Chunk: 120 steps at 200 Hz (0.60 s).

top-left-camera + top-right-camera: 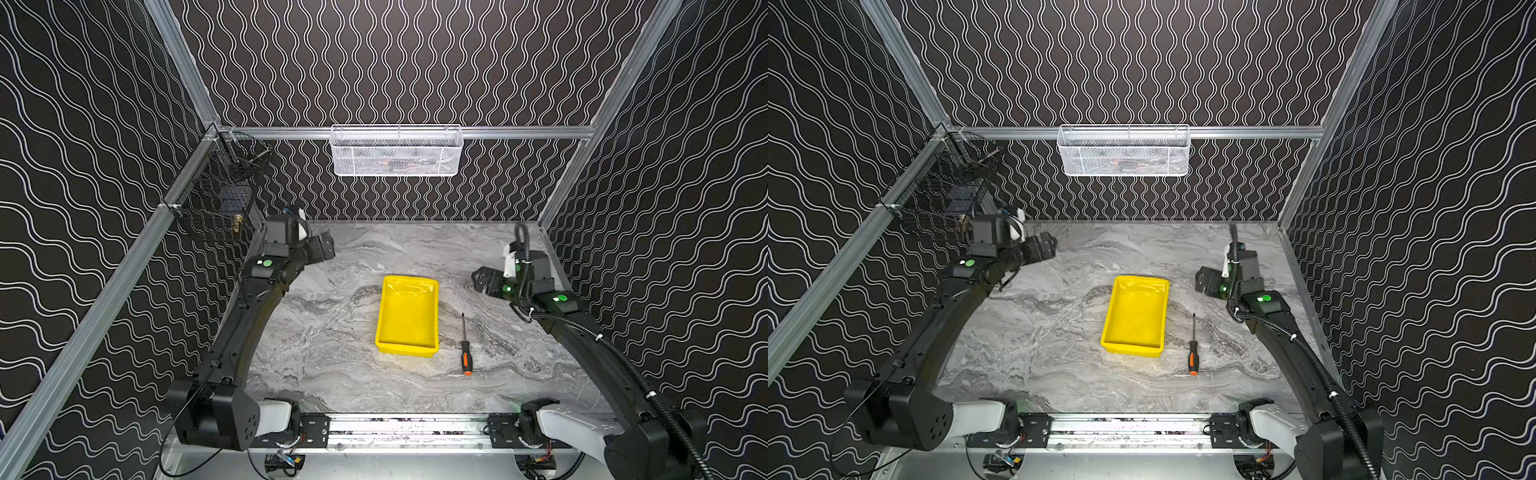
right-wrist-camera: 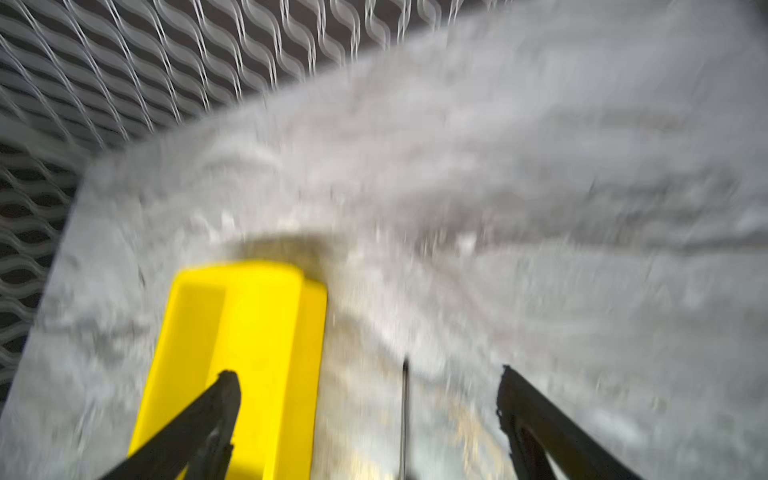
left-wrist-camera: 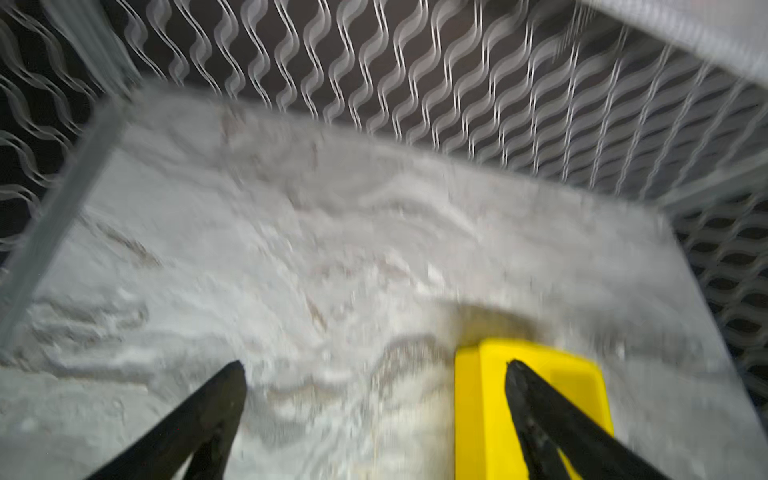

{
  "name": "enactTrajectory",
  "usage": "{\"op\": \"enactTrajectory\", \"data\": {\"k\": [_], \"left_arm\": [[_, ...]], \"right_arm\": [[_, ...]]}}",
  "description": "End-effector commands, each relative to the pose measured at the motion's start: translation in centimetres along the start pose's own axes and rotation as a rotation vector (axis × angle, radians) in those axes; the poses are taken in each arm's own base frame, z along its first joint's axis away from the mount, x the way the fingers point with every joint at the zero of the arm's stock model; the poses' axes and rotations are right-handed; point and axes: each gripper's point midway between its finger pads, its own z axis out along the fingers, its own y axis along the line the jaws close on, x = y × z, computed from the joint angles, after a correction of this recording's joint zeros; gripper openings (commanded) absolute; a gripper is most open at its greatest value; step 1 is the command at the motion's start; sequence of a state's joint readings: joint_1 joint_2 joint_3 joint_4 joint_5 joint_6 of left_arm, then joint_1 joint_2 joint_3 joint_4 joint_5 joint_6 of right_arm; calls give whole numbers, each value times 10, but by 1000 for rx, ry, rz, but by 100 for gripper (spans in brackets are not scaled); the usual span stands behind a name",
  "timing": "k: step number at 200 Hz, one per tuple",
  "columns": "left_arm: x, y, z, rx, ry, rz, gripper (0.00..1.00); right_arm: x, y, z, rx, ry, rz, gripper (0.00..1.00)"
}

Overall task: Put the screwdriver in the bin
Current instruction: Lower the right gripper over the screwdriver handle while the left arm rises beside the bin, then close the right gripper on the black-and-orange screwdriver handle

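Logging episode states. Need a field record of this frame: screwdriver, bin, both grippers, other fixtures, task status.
screwdriver: flat on the table, on the right arm's side of the bin, apart from it, orange end toward the near edge
bin: yellow, mid-table, nothing visible inside
left gripper: open, holding nothing
right gripper: open, holding nothing, beyond the screwdriver's tip
other: white mesh basket on the back rail; black wire basket on the left rail
task status: screwdriver not yet picked up
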<state>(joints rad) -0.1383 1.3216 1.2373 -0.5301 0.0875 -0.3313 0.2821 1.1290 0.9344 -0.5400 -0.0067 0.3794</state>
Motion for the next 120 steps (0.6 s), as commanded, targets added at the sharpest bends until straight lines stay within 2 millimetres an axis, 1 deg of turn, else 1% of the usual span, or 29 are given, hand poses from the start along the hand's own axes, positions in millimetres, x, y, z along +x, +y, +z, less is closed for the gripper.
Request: {"op": "enactTrajectory", "data": {"k": [1,13,22,37,40,44,61,78,88,103,120], "left_arm": [[44,-2,13,33,127,37,99],[57,-1,20,38,147,43,99],[63,-2,21,44,181,49,99],[67,-1,20,35,193,76,99],[67,-1,20,35,193,78,99],[67,-1,19,36,190,80,99],[67,-6,16,67,177,83,99],[70,-16,17,128,185,79,99],[73,-22,19,168,203,78,99],[76,-31,20,218,225,74,99],[75,-38,19,260,218,70,99]], "right_arm": [[75,-20,-2,109,239,58,93],[96,-24,-2,136,284,56,91],[109,-27,-2,151,313,54,88],[130,-30,2,156,355,60,85],[136,-25,3,141,369,40,84],[143,-24,4,136,386,36,83],[162,-25,10,128,436,25,78],[176,-30,15,146,476,15,73],[183,-31,18,152,490,7,69],[186,-28,22,152,495,-1,67],[189,-29,27,164,504,-10,65]]}}
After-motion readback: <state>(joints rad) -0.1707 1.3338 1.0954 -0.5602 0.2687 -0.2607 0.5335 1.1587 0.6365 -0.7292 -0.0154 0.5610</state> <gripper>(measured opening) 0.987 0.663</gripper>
